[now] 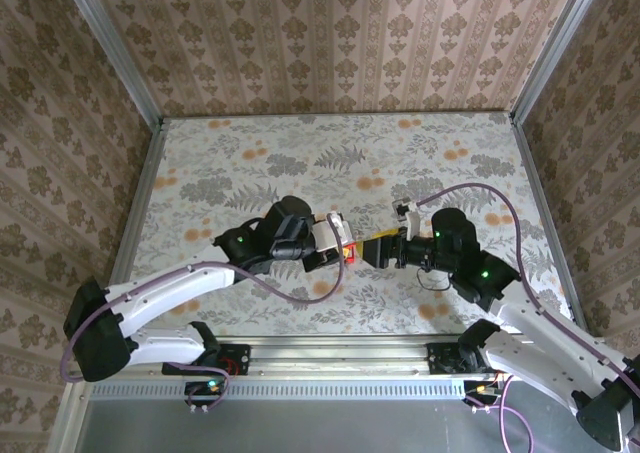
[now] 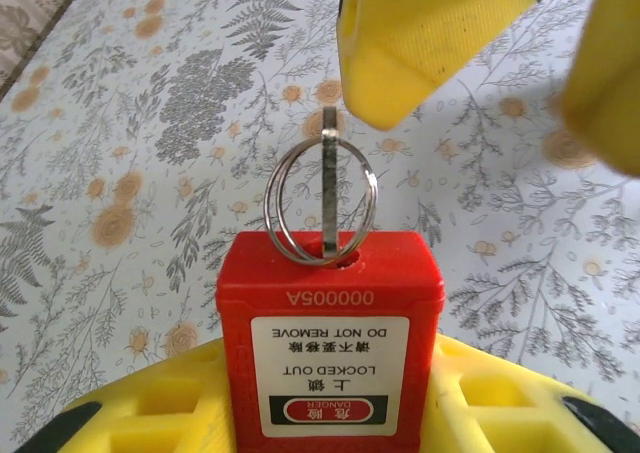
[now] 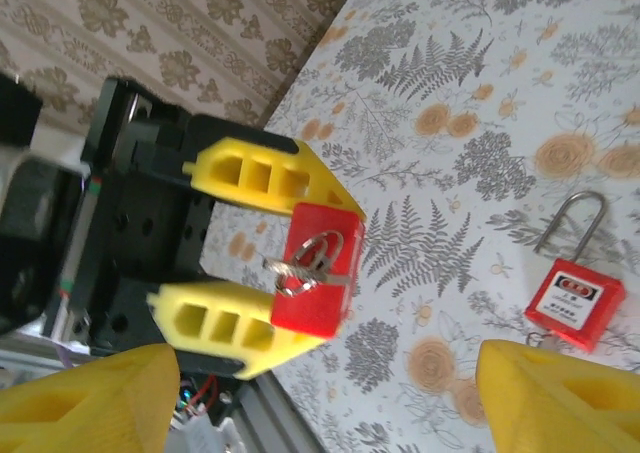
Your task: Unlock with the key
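Left wrist view puts the red lock (image 2: 330,343) squarely in the left end effector (image 2: 330,408), clamped between its yellow fingers over the counter (image 1: 300,143). The keyhole end faces outward, the key (image 2: 330,173) sits in it, and a ring (image 2: 320,201) is threaded through the key's head. The right end effector (image 2: 490,108) stands open just beyond the key, jaws wide and holding nothing. My main worry is that the jaws close on the loose ring instead of the flat head, so the twist would spin the ring and leave the key unturned. An off-centre closure could push the key sideways and lever the lock askew in the left grip. If that grip is light, turning may rotate the whole lock rather than the cylinder. A second lock (image 3: 575,301) lies on the counter well apart, out of the way.
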Controlling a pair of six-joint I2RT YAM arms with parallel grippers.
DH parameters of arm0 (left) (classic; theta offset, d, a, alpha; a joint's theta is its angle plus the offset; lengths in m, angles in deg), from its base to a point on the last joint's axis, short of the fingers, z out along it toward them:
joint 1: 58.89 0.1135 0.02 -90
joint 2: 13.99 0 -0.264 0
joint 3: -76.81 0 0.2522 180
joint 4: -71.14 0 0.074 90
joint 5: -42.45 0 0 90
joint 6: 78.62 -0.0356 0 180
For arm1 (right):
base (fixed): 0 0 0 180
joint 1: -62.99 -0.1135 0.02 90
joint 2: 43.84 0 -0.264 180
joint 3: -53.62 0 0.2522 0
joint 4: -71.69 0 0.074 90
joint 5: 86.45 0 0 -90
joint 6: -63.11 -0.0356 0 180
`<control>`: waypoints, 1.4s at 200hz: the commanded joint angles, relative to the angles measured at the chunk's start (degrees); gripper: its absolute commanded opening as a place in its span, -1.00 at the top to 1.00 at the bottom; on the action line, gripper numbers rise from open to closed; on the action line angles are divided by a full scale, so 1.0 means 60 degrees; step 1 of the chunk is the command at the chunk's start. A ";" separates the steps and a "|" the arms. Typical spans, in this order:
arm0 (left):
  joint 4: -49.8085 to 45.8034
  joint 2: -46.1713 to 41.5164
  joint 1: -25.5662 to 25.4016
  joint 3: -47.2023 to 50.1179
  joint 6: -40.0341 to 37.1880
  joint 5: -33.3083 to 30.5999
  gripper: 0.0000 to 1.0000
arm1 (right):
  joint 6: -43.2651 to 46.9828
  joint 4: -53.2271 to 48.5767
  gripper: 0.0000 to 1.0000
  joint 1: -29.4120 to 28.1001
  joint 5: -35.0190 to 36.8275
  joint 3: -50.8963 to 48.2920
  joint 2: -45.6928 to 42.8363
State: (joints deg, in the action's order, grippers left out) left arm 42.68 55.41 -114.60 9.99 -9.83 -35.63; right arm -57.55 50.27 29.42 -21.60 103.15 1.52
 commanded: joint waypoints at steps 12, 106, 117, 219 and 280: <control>-0.1799 -0.0409 0.0629 -0.0780 -0.0785 0.1224 1.00 | 0.2595 -0.0468 -0.61 0.0071 -0.0294 0.0096 -0.0154; -0.3275 -0.0393 0.0499 -0.1196 -0.1858 0.1227 1.00 | 0.8418 0.0423 -0.67 -0.0387 -0.2065 -0.0204 0.0239; -0.3331 -0.0335 0.0367 -0.1243 -0.1921 0.1130 1.00 | 0.9111 0.0176 -0.70 -0.0482 -0.2083 -0.0121 0.0336; -0.3376 0.0143 -0.0542 -0.1404 -0.2007 0.0855 1.00 | 1.0240 0.1031 -0.71 -0.0957 -0.1903 0.0052 0.1241; -0.3337 0.0458 -0.0663 -0.1550 -0.1931 0.0942 1.00 | 0.9987 0.1542 -0.63 -0.1173 -0.1889 -0.0032 0.1342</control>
State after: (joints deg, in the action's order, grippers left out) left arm 22.68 57.97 -118.14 3.21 -20.83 -30.85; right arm 1.97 57.59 22.93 -32.51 101.64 8.96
